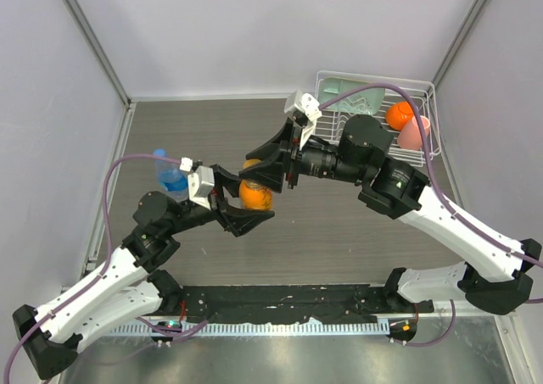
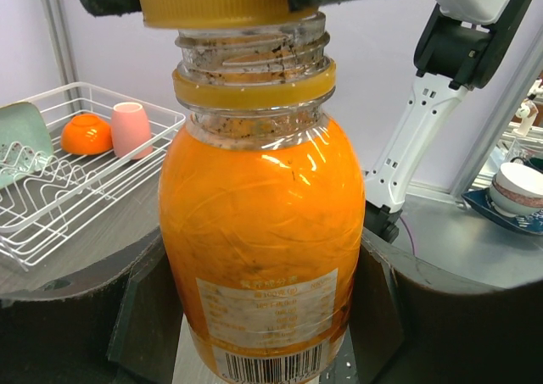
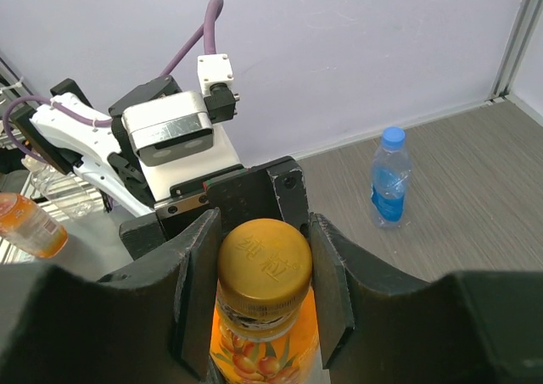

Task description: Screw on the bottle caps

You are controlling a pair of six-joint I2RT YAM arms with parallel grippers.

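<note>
The squat bottle of orange liquid (image 1: pixel 254 195) is held upright above the table by my left gripper (image 1: pixel 246 204), whose fingers are shut on its body (image 2: pixel 259 231). The orange-amber cap (image 3: pixel 264 261) sits on top of the bottle's neck, with bare threads (image 2: pixel 250 58) showing below it. My right gripper (image 3: pixel 264 265) is shut on this cap from the side. The taller clear bottle with the blue label (image 1: pixel 172 178) stands on the table at the left, its blue cap (image 3: pixel 393 136) on its neck.
A white wire rack (image 1: pixel 424 91) at the back right holds a green dish (image 2: pixel 21 130), an orange bowl (image 1: pixel 399 114) and a pink cup (image 1: pixel 414 132). Grey walls close the table on three sides.
</note>
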